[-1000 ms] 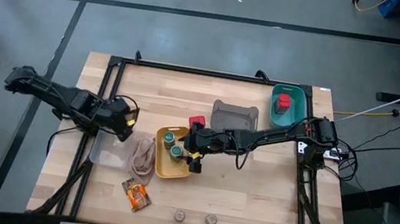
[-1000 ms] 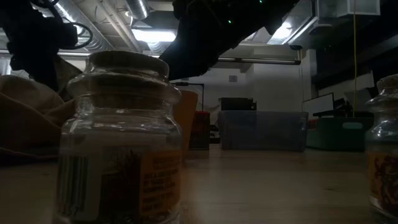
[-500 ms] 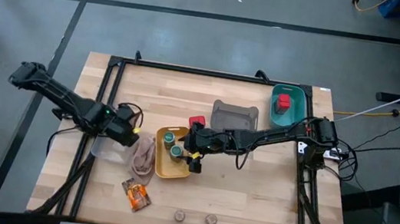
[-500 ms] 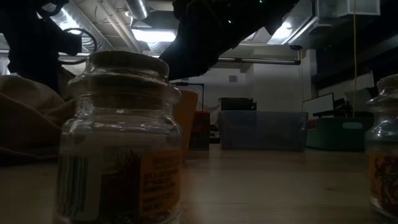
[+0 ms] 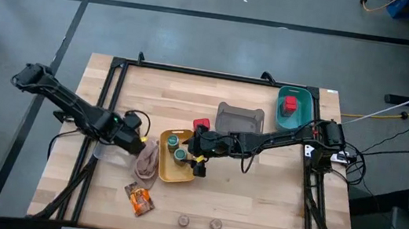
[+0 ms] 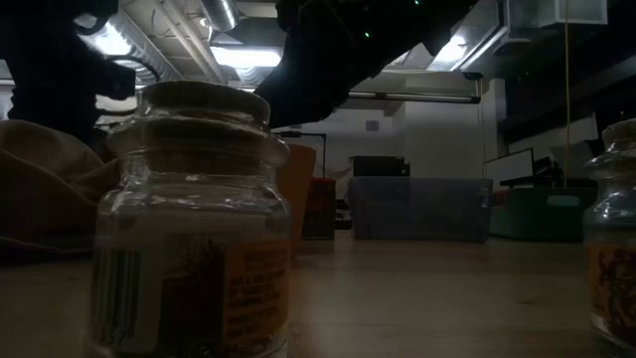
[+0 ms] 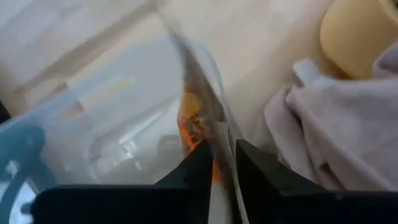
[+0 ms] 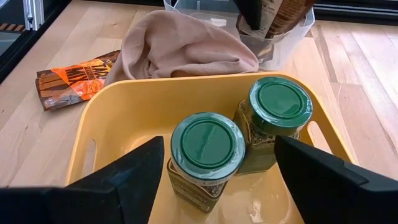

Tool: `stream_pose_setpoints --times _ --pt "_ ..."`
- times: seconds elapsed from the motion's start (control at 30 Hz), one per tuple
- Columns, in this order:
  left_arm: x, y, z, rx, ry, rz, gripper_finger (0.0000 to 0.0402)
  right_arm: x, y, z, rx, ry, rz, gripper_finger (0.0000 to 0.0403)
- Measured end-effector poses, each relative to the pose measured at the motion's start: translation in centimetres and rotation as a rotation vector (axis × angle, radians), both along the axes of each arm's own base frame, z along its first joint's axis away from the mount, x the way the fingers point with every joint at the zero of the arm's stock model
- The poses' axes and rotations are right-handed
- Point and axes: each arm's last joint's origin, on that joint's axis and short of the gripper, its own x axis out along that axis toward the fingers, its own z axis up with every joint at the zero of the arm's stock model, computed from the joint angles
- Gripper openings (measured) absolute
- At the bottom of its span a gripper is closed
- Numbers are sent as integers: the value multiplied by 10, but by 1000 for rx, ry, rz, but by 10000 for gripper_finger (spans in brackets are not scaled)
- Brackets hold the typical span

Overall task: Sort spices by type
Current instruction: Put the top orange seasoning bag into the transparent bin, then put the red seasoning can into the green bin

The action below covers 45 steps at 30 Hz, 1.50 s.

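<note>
Left gripper (image 7: 219, 163) was closed on a sachet (image 7: 198, 115), its two fingers pinching the flat packet on edge, and it hung over the clear tray (image 5: 108, 152) just beside the beige cloth (image 5: 147, 158). The sachet appeared dark with orange print and stood nearly upright inside the tray's walls, not yet laid down. To complete this step well, the packet should have been lowered until its bottom edge neared the tray floor, clear of the wall, and only then released, since a thin packet dropped from height could tip out over the rim. The second sachet (image 5: 139, 198), orange-brown, lay on the bare table (image 5: 256, 200) nearer the front edge and probably belonged in the same tray. Two green-lidded jars (image 8: 208, 155) stood together in the yellow tray (image 8: 112, 130), with the right gripper (image 5: 198, 147) spread wide around them and holding nothing. One red block (image 5: 289, 104) sat in the teal tray (image 5: 304, 120); the other (image 5: 202, 124) rested on the table next to the grey tray (image 5: 239, 120). Two small round jars (image 5: 184, 221) waited at the front edge.
</note>
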Motion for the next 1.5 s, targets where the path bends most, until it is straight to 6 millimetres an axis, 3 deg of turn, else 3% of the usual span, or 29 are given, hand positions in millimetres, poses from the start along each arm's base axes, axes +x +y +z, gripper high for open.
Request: stream_pose_setpoints --times 0.4,0.77,1.13,1.5 --pt "-1 -3 -1 -74 61 -91 138 0 0 0 5 1 -4 303" --pt "-14 0 10 -180 52 -129 150 -3 -5 0 2 32 -13 303" --pt "-38 8 32 -222 -121 -185 150 -22 -51 28 -16 100 -117 303" --pt "-49 13 42 -224 -218 -223 150 -30 -111 15 -102 213 -187 303"
